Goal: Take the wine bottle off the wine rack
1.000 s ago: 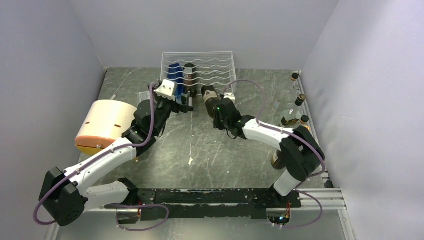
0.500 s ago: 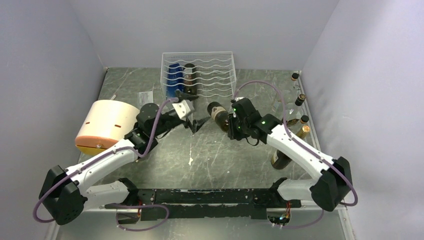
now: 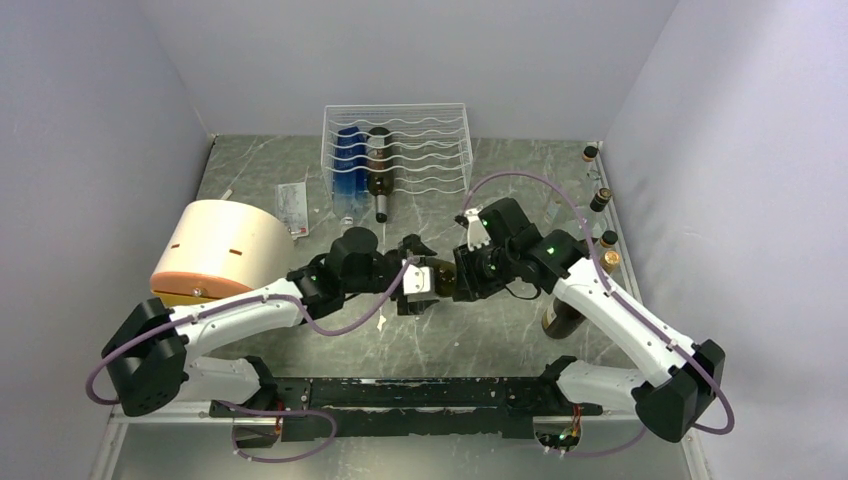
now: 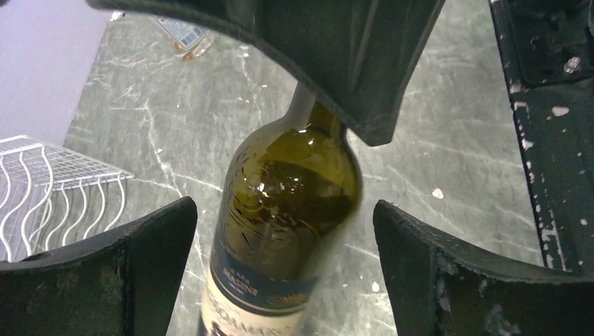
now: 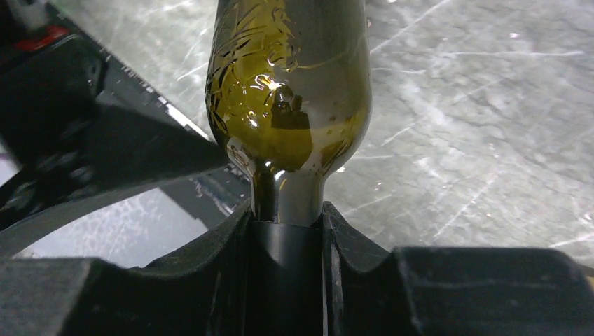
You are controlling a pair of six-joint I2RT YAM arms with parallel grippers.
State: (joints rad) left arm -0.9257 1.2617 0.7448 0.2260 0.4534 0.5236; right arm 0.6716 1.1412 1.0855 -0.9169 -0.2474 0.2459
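Note:
A green-glass wine bottle point(image 3: 438, 279) with a blue and cream label hangs above the table's middle, off the white wire wine rack point(image 3: 440, 140). My right gripper point(image 3: 466, 272) is shut on its neck, which shows in the right wrist view between the fingers point(image 5: 350, 241) below the bottle's shoulder point(image 5: 291, 91). My left gripper point(image 3: 416, 286) is open, with a finger on each side of the bottle's body point(image 4: 287, 210) and a gap at both sides. The rack point(image 4: 49, 182) still holds blue bottles point(image 3: 349, 155) and a dark bottle point(image 3: 379, 165).
A cream drum point(image 3: 210, 250) lies on its side at the left. Several small bottles point(image 3: 598, 200) stand along the right wall, and a dark bottle point(image 3: 558, 316) stands by the right arm. A paper slip point(image 3: 293, 205) lies left of the rack. A black rail point(image 3: 400, 392) runs along the near edge.
My right gripper has carried the bottle away from the rack toward the near middle. My left arm has swung from the rack's front to the bottle, and its open jaws now straddle the body.

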